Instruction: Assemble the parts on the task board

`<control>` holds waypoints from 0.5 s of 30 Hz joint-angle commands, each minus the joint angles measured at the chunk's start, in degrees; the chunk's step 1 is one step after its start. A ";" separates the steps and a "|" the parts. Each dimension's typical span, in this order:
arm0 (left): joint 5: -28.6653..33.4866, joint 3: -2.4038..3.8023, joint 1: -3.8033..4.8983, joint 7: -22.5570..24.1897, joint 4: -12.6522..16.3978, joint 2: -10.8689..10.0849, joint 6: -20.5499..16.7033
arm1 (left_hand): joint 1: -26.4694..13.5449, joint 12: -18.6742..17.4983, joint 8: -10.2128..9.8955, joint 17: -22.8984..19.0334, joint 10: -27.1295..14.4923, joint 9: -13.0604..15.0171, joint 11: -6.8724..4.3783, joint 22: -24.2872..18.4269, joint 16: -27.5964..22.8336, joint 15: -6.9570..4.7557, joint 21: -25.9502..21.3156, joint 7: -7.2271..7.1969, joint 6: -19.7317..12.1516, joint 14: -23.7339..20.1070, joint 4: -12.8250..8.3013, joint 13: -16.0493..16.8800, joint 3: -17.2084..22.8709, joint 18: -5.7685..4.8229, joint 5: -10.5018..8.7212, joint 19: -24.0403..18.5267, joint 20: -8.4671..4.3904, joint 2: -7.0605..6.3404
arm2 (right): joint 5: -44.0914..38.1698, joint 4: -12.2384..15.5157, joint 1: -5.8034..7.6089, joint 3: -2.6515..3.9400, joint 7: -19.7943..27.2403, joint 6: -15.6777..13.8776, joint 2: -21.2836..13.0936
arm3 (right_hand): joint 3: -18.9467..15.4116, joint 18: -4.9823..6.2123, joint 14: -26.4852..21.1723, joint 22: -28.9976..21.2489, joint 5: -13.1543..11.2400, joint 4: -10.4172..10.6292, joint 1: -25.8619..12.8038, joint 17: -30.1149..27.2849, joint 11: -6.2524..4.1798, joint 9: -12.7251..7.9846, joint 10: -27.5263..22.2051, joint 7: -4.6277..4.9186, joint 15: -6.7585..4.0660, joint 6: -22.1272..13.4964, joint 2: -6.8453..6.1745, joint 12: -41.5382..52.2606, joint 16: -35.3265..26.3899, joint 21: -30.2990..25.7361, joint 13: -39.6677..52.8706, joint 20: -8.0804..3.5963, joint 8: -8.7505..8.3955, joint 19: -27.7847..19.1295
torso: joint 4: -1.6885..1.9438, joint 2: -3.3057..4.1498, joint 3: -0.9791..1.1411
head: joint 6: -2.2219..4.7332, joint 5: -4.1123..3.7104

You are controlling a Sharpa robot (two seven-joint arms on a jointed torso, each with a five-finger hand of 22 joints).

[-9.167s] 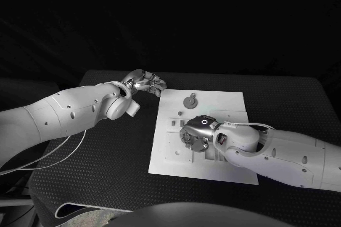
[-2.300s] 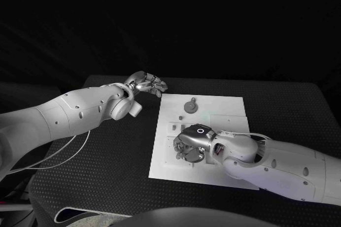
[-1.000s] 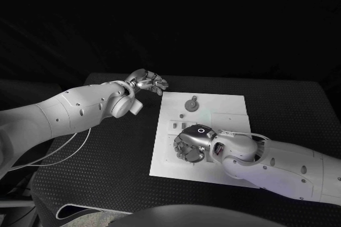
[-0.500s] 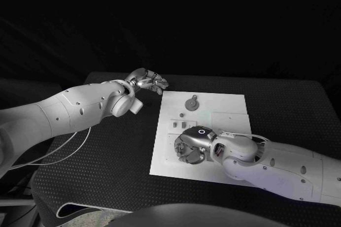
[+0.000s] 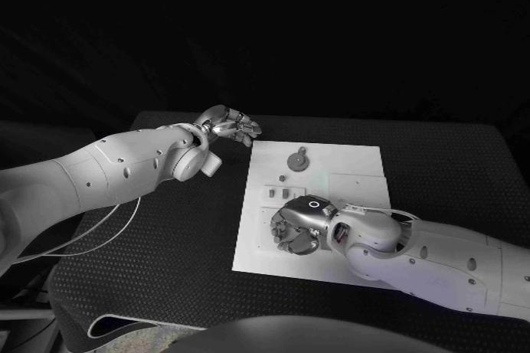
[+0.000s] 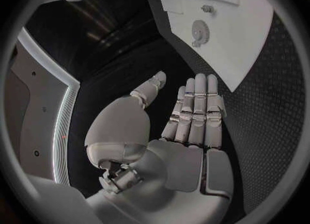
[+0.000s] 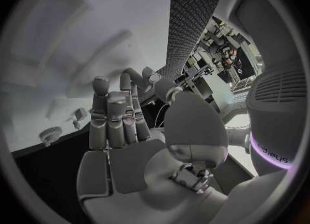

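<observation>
the left hand [image 5: 230,126] hovers off the far left corner of the task board [image 5: 354,161], fingers slightly bent and side by side, holding nothing, likely parked clear of the work. a round part [image 5: 297,161] lies near the board's far edge. the right hand [image 5: 295,229] hangs fingers-down over the board's near middle, probably working a piece; its grasp i cannot tell.

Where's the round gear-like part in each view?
Head view: the round gear-like part lies at the far end of the task board.
Left wrist view: it lies on the board, beyond the fingertips of the left hand.
Right wrist view: it is probably the small round piece at the board's edge, beside the right hand.
Shared landmark: the white task board.
</observation>
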 commanded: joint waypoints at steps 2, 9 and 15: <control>0.39 0.06 0.06 0.32 0.10 0.05 0.45 | -0.65 0.09 0.13 0.12 -0.46 0.05 0.12 -0.07 -0.23 0.23 0.32 0.14 -0.37 0.25 0.38 -0.08 -0.10 0.41 0.04 -0.20 0.30 0.00 | 0.33 0.22 -0.06 0.00 0.55 -2.75 -0.14 | -0.04 2.46 -0.34 1.27 -0.12 0.59 -0.33 0.10 0.12 0.07 -0.51 0.13 0.10 -0.51 -1.03 -0.42 -0.21 -0.10 0.11 0.18 -0.31 -0.29 | 0.00 0.00 0.01 | 0.04 -0.05; 0.39 0.06 0.06 0.32 0.08 0.02 0.47 | -0.64 0.10 0.14 0.15 -0.46 0.05 0.12 -0.08 -0.26 0.23 0.32 0.14 -0.38 0.25 0.38 -0.08 -0.09 0.41 0.05 -0.21 0.30 0.00 | 0.33 0.33 -0.06 0.00 0.21 -3.63 -0.19 | -0.18 2.46 -0.45 1.28 -0.13 1.76 -1.19 0.15 0.12 0.21 -0.54 0.15 0.11 -0.56 -1.97 -0.47 -0.04 0.12 0.31 0.20 -0.38 -0.33 | -0.02 0.00 0.04 | -0.01 -0.08; 0.39 0.06 0.06 0.32 0.08 0.03 0.49 | -0.62 0.10 0.14 0.19 -0.46 0.06 0.12 -0.09 -0.30 0.23 0.32 0.14 -0.38 0.26 0.38 -0.08 -0.08 0.41 0.05 -0.21 0.30 -0.01 | 0.33 0.26 -0.06 0.00 0.16 -3.36 -0.15 | -0.39 2.46 -0.70 1.28 -0.14 2.78 -2.02 0.16 0.20 0.28 -0.80 0.24 0.17 -0.82 -2.93 -0.62 0.01 0.24 0.47 0.20 -0.55 -0.55 | -0.03 0.00 0.02 | -0.04 -0.08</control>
